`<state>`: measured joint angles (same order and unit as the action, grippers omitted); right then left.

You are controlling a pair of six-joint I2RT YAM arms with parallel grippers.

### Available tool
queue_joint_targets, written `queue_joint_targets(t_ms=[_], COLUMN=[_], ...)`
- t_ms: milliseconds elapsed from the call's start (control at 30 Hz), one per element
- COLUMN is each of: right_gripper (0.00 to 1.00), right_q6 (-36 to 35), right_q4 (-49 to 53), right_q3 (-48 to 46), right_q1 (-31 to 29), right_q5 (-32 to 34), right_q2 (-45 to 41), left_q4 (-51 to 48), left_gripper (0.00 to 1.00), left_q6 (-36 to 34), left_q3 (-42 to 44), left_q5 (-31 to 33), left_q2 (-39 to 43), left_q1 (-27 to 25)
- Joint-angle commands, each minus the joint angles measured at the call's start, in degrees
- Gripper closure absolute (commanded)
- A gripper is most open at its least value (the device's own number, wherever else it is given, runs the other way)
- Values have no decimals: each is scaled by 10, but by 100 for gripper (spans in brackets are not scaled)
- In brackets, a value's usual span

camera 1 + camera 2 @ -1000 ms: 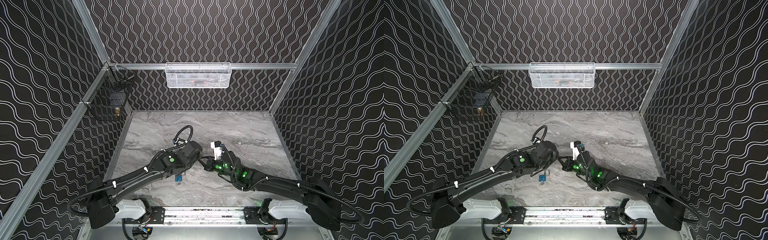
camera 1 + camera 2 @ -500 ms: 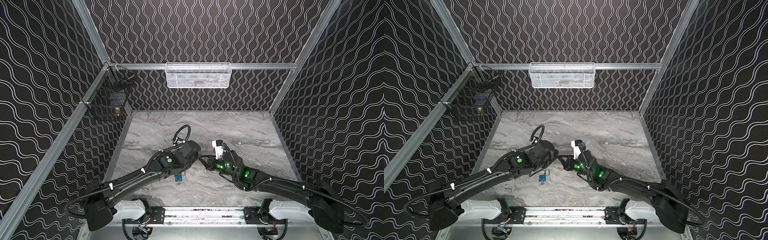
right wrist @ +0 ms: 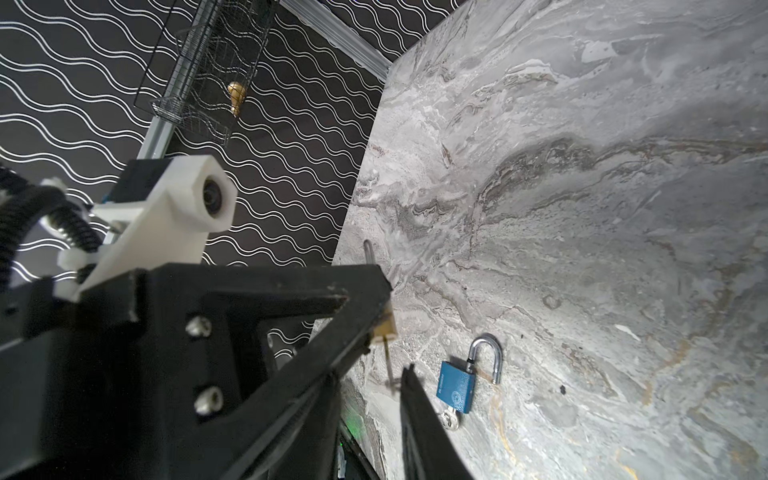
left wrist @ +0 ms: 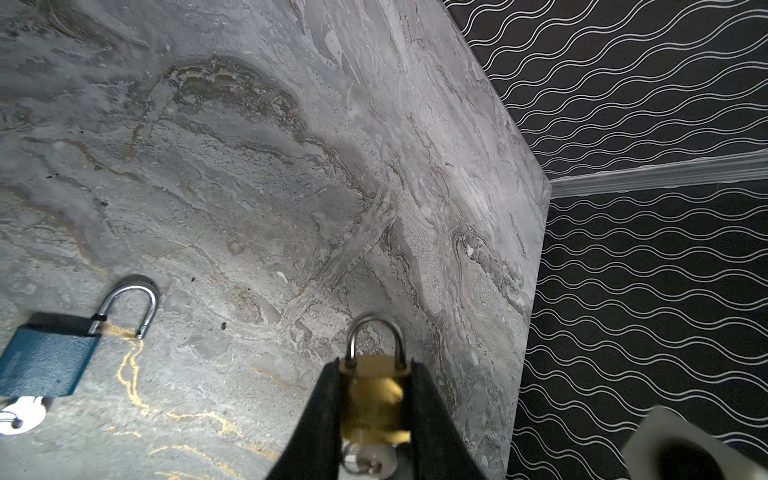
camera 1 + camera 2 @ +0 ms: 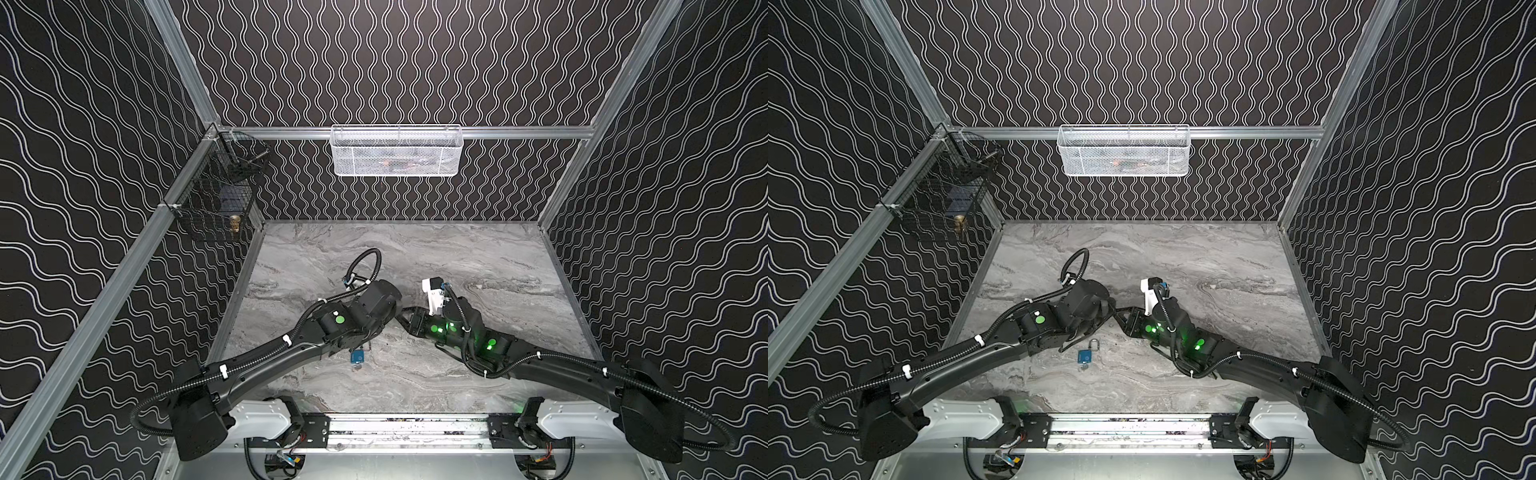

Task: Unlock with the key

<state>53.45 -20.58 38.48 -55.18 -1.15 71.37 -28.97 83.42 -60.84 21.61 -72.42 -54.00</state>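
Hardly anything has shifted since a second ago: both arms meet at the same spot on the marbled surface (image 5: 478, 257), and the blue padlock (image 5: 1085, 356) lies flat where it lay, left of centre toward the near edge. Its shackle is swung open and a silver key (image 4: 20, 411) sits at its near end. Just right of it and farther back, the left hand (image 4: 374, 376) is clamped on a brass padlock (image 4: 370, 392), held off the surface with both shackle legs seated in the body. From that lock's keyway a key (image 3: 388, 361) sticks out toward the right hand (image 5: 1120, 318). That hand's jaws stand narrowly apart around the key's head, and whether either finger touches it cannot be told.
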Motion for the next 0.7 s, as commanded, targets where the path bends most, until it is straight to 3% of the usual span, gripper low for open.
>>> queue_joint_targets(t_ms=[0, 400, 667], right_gripper=[73, 83, 97], right_q6=[17, 18, 27], right_q4=[-13, -27, -69], right_q3=[1, 11, -1], right_q1=[-1, 1, 5], right_q5=[8, 10, -5], right_q2=[1, 24, 26], left_q4=[7, 20, 50], left_gripper=[100, 100, 100], left_q6=[-9, -9, -5], left_q3=[-3, -2, 7], left_q5=[12, 2, -25], left_q2=[-1, 5, 16], left_q1=[0, 0, 0])
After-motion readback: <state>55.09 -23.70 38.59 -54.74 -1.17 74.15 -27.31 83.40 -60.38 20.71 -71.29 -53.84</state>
